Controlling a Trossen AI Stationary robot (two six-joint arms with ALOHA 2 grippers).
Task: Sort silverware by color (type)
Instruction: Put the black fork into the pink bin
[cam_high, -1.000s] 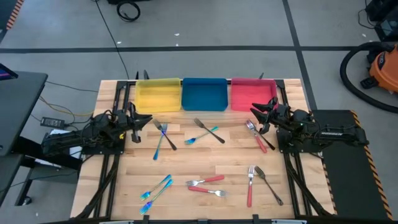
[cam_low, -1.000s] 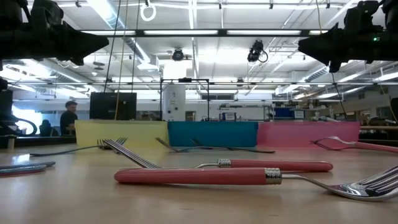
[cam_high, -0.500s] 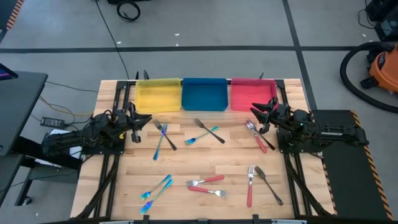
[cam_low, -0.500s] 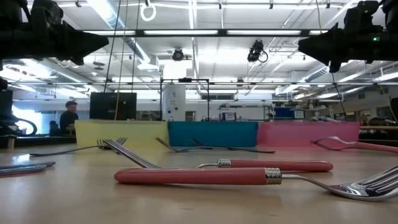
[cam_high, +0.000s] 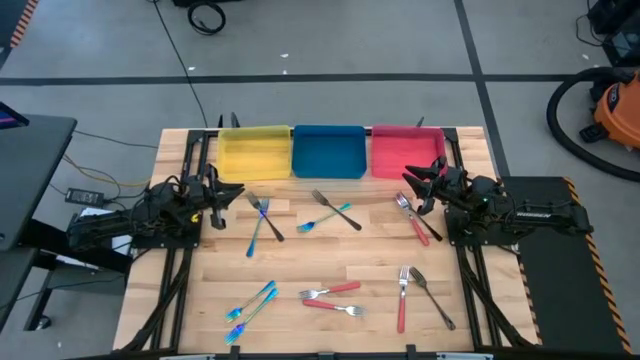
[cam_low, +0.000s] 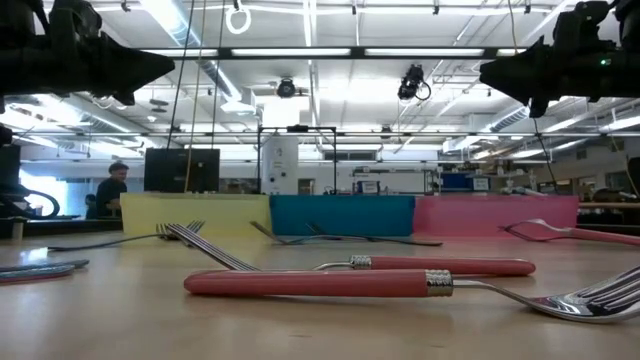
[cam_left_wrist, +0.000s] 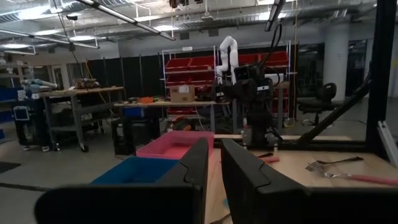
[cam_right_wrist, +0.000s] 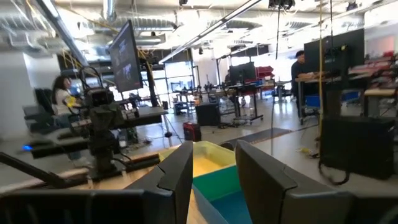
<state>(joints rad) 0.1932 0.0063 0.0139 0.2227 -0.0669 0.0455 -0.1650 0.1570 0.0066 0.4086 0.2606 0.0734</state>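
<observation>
The silverware lies scattered on the wooden table. In the high view a teal fork crosses a dark one (cam_high: 262, 220), and another teal and dark pair (cam_high: 333, 212) lies below the blue tray. A red-handled and a dark piece (cam_high: 417, 218) lie near the right arm. Toward the near edge lie two teal pieces (cam_high: 250, 305), two red-handled forks (cam_high: 332, 298), and a red-handled fork (cam_high: 402, 298) beside a grey one (cam_high: 432, 297). My left gripper (cam_high: 240, 193) (cam_left_wrist: 214, 152) hovers at the table's left side, open by a narrow gap. My right gripper (cam_high: 408, 182) (cam_right_wrist: 214, 155) hovers at the right side, open. Neither holds anything.
Three trays stand in a row along the far edge: yellow (cam_high: 255, 152), blue (cam_high: 328, 150) and red (cam_high: 405, 152). The low view shows the two red-handled forks (cam_low: 360, 282) close up. A person (cam_low: 110, 188) sits far off in the room behind the table.
</observation>
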